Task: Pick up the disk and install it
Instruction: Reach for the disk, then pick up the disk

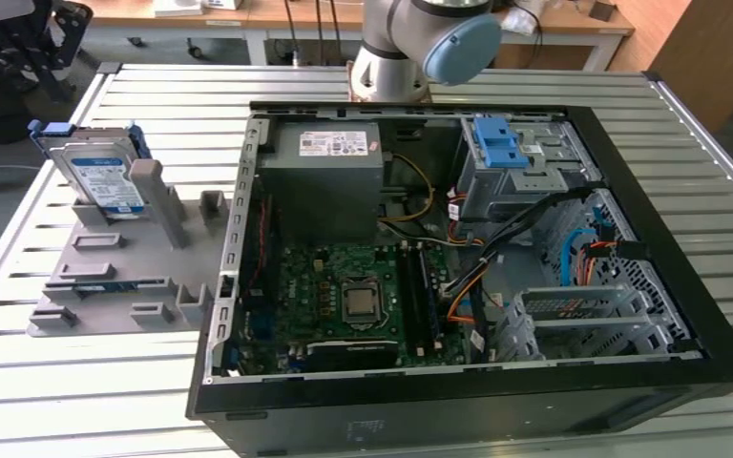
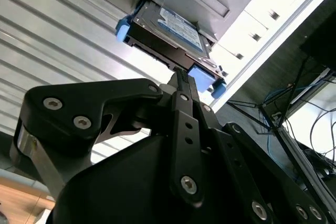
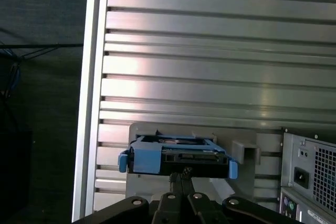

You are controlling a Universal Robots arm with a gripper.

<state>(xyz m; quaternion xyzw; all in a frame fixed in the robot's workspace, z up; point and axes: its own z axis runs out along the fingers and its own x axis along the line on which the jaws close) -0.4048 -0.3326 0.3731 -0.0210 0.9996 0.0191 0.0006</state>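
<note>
Starting at the jaws: the gripper (image 3: 181, 173) has them pressed together with nothing between them, and in both wrist views the dark fingers (image 2: 184, 108) meet in one narrow tip. That tip lines up with the near edge of the disk (image 3: 181, 156), right at the middle of its end face. I honestly can't tell if it's touching or just short of it. The disk sits between its blue carrier rails (image 3: 144, 158), which stick out a bit past both corners. In the exterior view it stands on edge, leaning back a little, in the far slot of a grey holder (image 1: 112, 277), with its upper edge free and open air above it. The holder lies on the slatted metal table (image 1: 494, 86). The table's edge runs close by on the exterior view's left, with a few bare slats between. On the exterior view's right, the wall of the open computer case (image 1: 710, 305) comes just beside the holder, so that side is tight. Inside the case, the power supply (image 1: 328, 181) fills the far corner nearest the holder. A metal drive cage with blue latch tabs (image 1: 500, 143) sits at the far side, toward the exterior view's right, with loose cables draped below it. The arm (image 1: 399, 48) rises from the table behind the case.
</note>
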